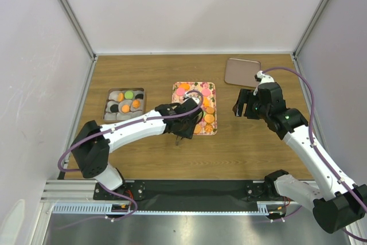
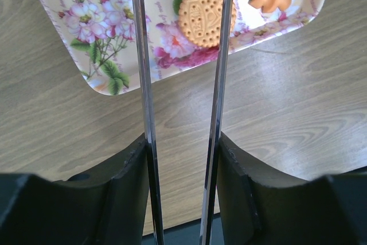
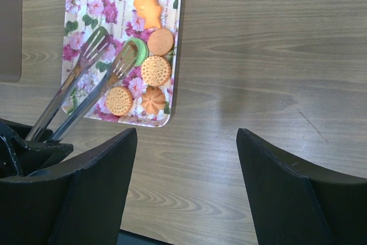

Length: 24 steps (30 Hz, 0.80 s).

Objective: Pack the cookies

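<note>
Several cookies [image 1: 207, 114] lie on the flowered tray [image 1: 182, 127], orange ones on its right side and pink ones [image 1: 182, 90] at the far end. My left gripper [image 1: 182, 120] is shut on metal tongs [image 2: 143, 84] at the tray's near left corner. In the right wrist view the open tong tips [image 3: 109, 53] hover over the tray [image 3: 77, 38] beside a green cookie [image 3: 139, 51]. Round biscuits [image 2: 206, 15] show between the tong arms. My right gripper [image 1: 241, 107] is open and empty above bare table right of the tray; its point in the right wrist view [image 3: 186, 142] is over wood.
A grey box [image 1: 141, 91] with white paper cups holds orange, green and black cookies [image 1: 129, 94] at the left. A flat brown lid [image 1: 241, 71] lies at the far right. White walls close the table on three sides.
</note>
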Available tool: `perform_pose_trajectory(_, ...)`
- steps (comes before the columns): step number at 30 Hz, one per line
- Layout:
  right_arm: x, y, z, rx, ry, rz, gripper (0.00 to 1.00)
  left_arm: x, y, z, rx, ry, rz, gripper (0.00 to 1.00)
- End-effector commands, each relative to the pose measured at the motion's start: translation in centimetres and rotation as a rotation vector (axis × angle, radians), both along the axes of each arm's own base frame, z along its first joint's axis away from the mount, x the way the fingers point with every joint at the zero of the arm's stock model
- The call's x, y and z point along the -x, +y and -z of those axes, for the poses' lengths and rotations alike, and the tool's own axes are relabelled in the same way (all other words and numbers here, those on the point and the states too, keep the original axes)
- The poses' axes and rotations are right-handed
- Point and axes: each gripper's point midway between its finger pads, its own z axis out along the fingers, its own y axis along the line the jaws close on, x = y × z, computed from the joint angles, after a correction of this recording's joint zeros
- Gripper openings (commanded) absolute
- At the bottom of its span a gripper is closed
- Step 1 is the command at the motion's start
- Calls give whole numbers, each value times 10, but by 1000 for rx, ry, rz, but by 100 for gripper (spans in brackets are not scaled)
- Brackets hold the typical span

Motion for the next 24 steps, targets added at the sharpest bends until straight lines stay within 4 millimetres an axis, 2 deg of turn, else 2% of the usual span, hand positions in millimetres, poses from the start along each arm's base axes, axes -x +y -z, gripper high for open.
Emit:
perform_pose_trajectory(1,-1,0,-18,-10,-53,-10,77,0,-13,-5,35,-23,36,49)
perform_pose_trajectory(9,0,-2,-17,-3,-49,-8,77,1,-18,-4,31,-21,46,49)
perform_pose_trajectory(15,1,-3,-16,-2,-49,-4,77,0,-11,3,-11,-21,30,49)
perform_pose_trajectory(24,1,-3,-16,-3,-52,-6,77,-5,-2,2,-34,-27,4,50)
